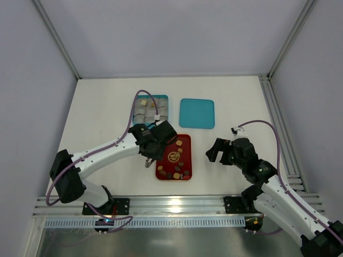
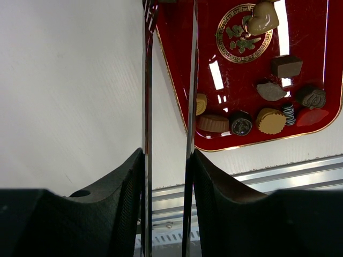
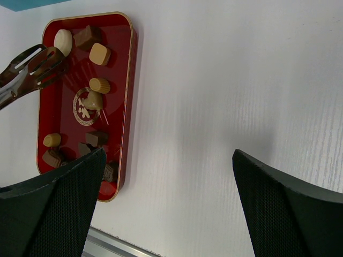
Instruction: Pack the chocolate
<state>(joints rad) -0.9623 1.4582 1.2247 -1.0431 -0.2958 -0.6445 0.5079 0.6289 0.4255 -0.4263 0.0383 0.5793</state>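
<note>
Jaws of the left gripper [image 2: 167, 160] are pressed together on the handle end of a pair of metal tongs [image 3: 48, 60], whose two thin blades run straight ahead of them. The squeeze looks partial, I judge so that the slotted tips stand a little apart, ready to close on one piece.

The chocolate [image 2: 270, 120] lies loose ahead and to the right of those jaws, scattered over a glossy red tray [image 2: 313, 37]. It is a mix of cream, tan and dark pieces, most of them bunched at the end nearest the gripper. The tong tips hover at the tray's far end beside a cream round and a brown cube, seemingly with a brown piece between them. Tongs suit such small, smooth pieces better than broad pads would.

Further ahead sits a teal box [image 1: 165, 99] lined with pale paper cups [image 1: 140, 112]. At least two cups hold a piece, so packing seems partly done. Its teal lid [image 1: 196, 113] lies just beside it, leaving the cups reachable.

The right gripper [image 3: 169, 155] hangs over bare table [image 3: 214, 80] on the tray's other side, jaws spread wide and empty, well clear.

In the way are the tray's raised rim under one blade and the closely packed neighbouring pieces, which a careless pinch could nudge.
</note>
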